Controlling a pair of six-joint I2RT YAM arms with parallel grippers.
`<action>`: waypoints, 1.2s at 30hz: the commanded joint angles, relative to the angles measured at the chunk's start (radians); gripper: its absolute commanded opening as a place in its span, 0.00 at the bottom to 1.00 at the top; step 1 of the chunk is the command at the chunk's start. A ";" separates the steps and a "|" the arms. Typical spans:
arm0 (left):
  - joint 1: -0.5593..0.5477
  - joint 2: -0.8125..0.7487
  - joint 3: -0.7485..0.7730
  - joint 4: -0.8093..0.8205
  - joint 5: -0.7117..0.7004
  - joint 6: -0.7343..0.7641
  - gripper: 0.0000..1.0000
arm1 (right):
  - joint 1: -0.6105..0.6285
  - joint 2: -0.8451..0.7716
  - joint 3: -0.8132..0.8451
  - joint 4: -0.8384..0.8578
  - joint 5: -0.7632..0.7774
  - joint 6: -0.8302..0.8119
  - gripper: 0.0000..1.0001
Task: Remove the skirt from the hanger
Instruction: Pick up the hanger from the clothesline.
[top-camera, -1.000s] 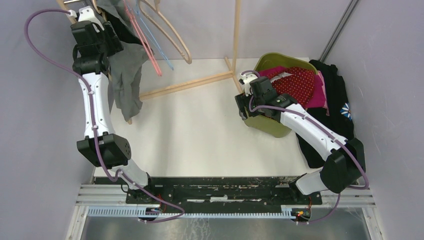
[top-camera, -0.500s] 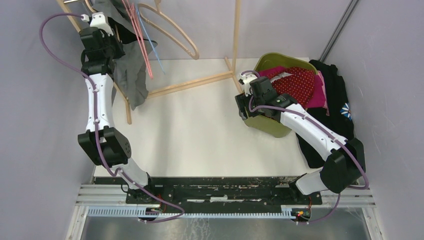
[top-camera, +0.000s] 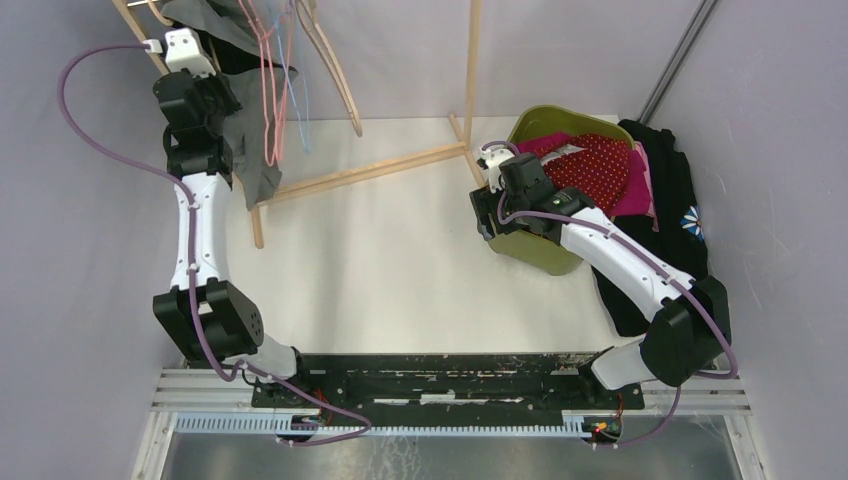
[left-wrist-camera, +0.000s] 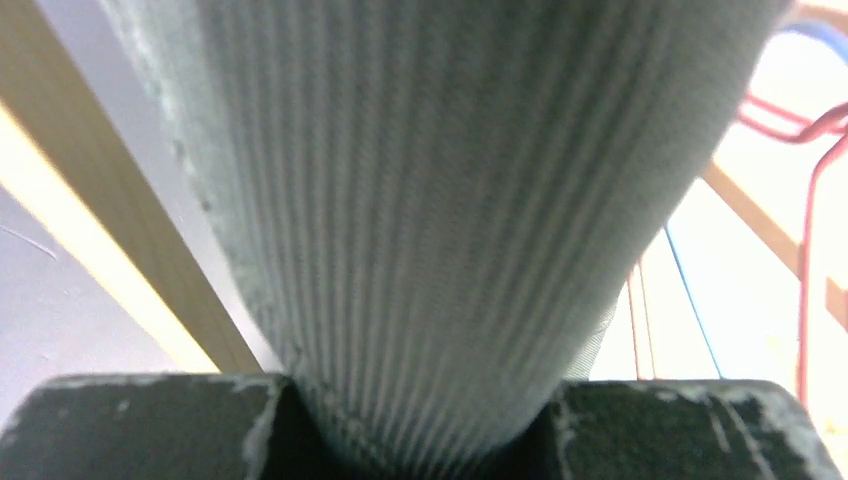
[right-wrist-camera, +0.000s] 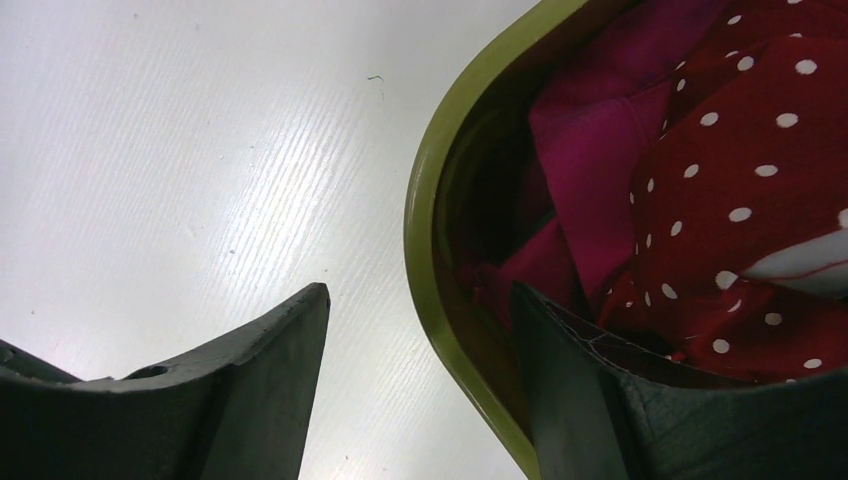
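From above: grey ribbed skirt (top-camera: 258, 155) at the far-left wooden rack (top-camera: 360, 170), upper part cut off by the frame edge. Hard to tell its hanger among the pink and blue wire hangers (top-camera: 268, 80). Olive-green tub (top-camera: 545, 250) on the white counter (top-camera: 400, 270), holding red white-dotted cloth (top-camera: 600, 165) and magenta cloth (top-camera: 640, 190).

Left wrist: left hand (left-wrist-camera: 420, 435) clenched on the skirt, cloth blocking the middle of the view.

Right wrist: right hand (right-wrist-camera: 420, 370) released, straddling the tub's rim.
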 joint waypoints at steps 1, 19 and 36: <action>0.003 -0.073 0.034 0.297 -0.057 -0.005 0.03 | 0.004 0.000 0.005 0.040 -0.012 0.004 0.72; 0.002 -0.187 -0.208 0.223 -0.038 0.009 0.03 | 0.005 -0.004 0.009 0.035 -0.009 -0.002 0.72; -0.030 -0.367 -0.398 -0.267 -0.052 0.054 0.03 | 0.015 -0.024 0.047 0.006 -0.003 -0.007 0.72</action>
